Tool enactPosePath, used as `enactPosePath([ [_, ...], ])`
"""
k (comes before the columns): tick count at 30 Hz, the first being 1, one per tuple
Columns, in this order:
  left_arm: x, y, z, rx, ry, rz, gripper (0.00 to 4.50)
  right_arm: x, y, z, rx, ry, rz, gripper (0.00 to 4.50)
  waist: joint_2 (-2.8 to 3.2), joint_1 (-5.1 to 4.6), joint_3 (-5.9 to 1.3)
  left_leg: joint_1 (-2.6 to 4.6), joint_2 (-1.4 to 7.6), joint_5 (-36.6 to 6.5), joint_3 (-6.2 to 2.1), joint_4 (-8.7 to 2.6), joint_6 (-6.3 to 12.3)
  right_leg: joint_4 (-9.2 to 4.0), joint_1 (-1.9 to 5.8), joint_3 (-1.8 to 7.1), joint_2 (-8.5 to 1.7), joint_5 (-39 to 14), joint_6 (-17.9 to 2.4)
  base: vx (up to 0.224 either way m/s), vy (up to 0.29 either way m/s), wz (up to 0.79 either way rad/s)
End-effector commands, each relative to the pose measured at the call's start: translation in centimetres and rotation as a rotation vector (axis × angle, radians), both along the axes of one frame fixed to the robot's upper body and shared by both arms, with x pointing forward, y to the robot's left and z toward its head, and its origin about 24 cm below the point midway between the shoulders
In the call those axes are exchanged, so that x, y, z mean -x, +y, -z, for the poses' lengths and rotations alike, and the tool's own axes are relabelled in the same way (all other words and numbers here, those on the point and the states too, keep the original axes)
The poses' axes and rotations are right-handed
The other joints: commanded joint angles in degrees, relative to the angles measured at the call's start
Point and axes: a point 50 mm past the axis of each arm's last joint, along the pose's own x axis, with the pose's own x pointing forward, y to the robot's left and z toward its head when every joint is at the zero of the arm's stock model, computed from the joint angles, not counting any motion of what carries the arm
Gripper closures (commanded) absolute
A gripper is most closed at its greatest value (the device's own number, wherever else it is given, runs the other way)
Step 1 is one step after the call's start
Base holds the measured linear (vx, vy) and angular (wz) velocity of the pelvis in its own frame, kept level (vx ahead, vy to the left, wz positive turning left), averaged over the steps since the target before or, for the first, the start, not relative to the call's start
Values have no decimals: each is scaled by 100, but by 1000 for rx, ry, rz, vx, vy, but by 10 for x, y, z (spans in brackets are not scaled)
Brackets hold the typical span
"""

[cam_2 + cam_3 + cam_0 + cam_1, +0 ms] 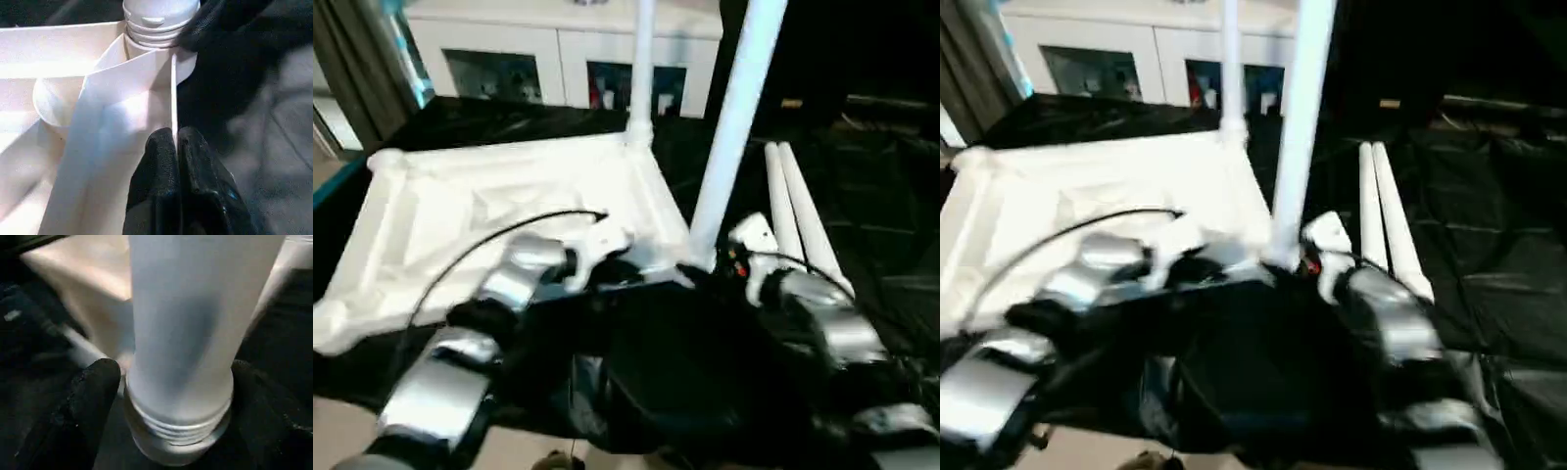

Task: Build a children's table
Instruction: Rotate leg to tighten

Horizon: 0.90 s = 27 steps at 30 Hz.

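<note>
Behind everything stands a white cabinet (558, 54) with glass doors, against the far wall, with a grey curtain (352, 69) hanging at its left end. Nearer to me, a black cloth (1489, 245) covers the work surface and falls in creases out to my right.

On that cloth lies the tabletop (460, 215), upside down with its ribbed underside up, stretching away from my left gripper (175, 147) toward the cabinet. One leg (641, 69) already stands upright in the far corner socket, beyond both of my grippers. A second leg (734, 127) rises steeply from the near corner, right between my two grippers; its threaded end (178, 426) sits just above the round socket (56, 100) there, and I cannot tell whether it is seated. Two more legs (798, 220) lie side by side on the cloth, just past my right gripper (171, 396) and touching each other.

My left jaws are pressed together on the thin upright rim (173, 93) of the tabletop, pinching it just short of that near corner. My right jaws are spread around the base of the second leg, one black finger (93, 401) on each side of it, close against the tube near its threads.

A thin black cable (489, 240) arcs over my left forearm above the tabletop.
</note>
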Motion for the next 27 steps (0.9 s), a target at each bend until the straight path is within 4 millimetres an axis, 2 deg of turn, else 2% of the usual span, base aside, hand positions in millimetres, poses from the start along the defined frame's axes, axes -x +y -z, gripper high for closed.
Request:
enactPosePath([
  [1,6,-10,-7,47,-5,117,450,9,12,-2,-18,27,-148,82,-55,20,-405,183,401,-1051,-211,-369,527,-362,255,249,-418,-498,-1553,0,0,0],
  [2,7,-5,-7,41,4,137,450,10,9,-3,-15,35,-172,82,-48,15,-393,187,411,-1130,-210,-381,489,-371,233,254,-413,-593,-1558,0,0,0],
  [3,8,-3,-8,39,6,146,450,11,8,-4,-13,39,-184,82,-41,30,-390,219,414,-1255,-207,-387,420,-393,213,257,-413,-733,-1560,0,0,0],
  [6,9,0,-9,37,8,156,450,12,7,-6,-9,44,-198,82,-34,31,-374,240,431,-1478,-215,-424,216,-410,193,268,-424,-997,-1528,0,0,0],
  [9,10,3,-10,33,11,163,450,12,9,-7,-5,53,-220,104,-51,33,-375,229,422,-1503,-224,-435,123,-409,205,273,-430,-1083,-1463,0,0,0],
  [16,11,4,-11,39,15,164,450,17,12,-3,12,77,-259,158,-69,37,-395,200,404,-1178,-213,-399,250,-367,222,267,-427,-732,-1491,0,0,0],
  [22,8,3,-12,49,5,130,450,21,14,3,11,103,-239,177,-75,44,-387,212,405,-1249,-211,-397,240,-390,213,268,-432,-896,-1470,0,0,0],
  [24,3,-1,-12,50,-13,61,450,18,14,9,17,99,-151,178,-72,37,-381,216,407,-1302,-216,-407,203,-401,207,270,-429,-989,-1443,0,0,0],
  [27,-7,-9,-13,58,-46,-54,450,9,14,19,12,99,41,180,-75,3,-369,247,393,-1509,-228,-424,39,-447,167,281,-442,-1337,-1381,0,0,0],
])
